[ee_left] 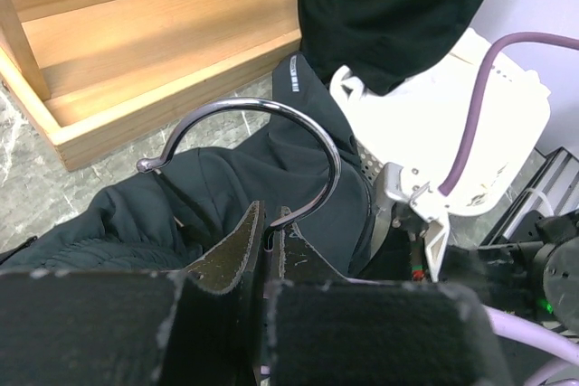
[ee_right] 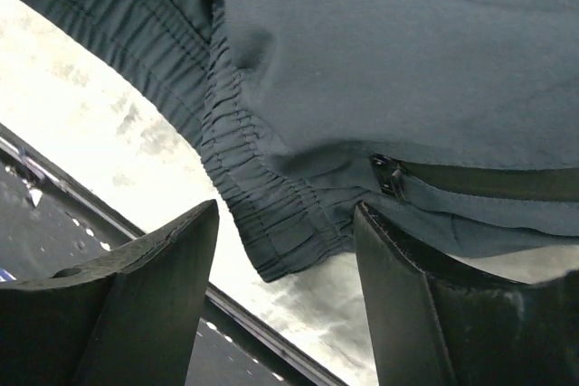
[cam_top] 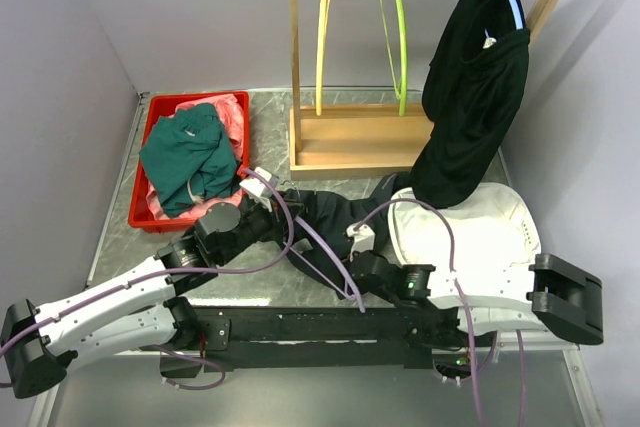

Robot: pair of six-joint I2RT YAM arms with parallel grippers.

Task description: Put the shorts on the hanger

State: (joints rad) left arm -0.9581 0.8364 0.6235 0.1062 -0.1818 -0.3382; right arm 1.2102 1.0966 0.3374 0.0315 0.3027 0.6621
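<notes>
Grey stone-look table [cam_top: 130, 252] is carrying everything, and the shorts [cam_top: 325, 222] are lying crumpled in the middle of it, just in front of the rack [cam_top: 350, 142] and between the two grippers. The left gripper [ee_left: 264, 234] is pinching shut on the neck of the hanger [ee_left: 335, 164], right under the metal hook, with the hook arching over the fabric. I can't really tell the hanger's bar from the purple cables in the top view. The right gripper [ee_right: 285, 214] is sitting with its jaws apart. The elastic waistband corner is dangling between them, and nothing is being clamped.

What I'm worrying about:
- The right jaws are only lining up on the very corner of the waistband, so a bite that thin is probably going to slip out once it lifts.
- The hanger is being held by a skinny round wire, so I'm guessing it could be swivelling in the grip as soon as cloth drags on it.
- The fabric is floppy and bunched, so it may be folding over instead of opening up for the bar.
- Cables are looping close to the hook, so a snag is looking possible.

Counting:
- one pair of shorts
- one hanger in the grip
- two bare ones on the rack, yellow [cam_top: 322, 37] and green [cam_top: 400, 37]
- one black garment [cam_top: 475, 97] hanging there
- one red bin [cam_top: 195, 97] holding a teal garment [cam_top: 185, 157] and a pink cloth [cam_top: 230, 112]
- one white item [cam_top: 490, 227] at the right
</notes>
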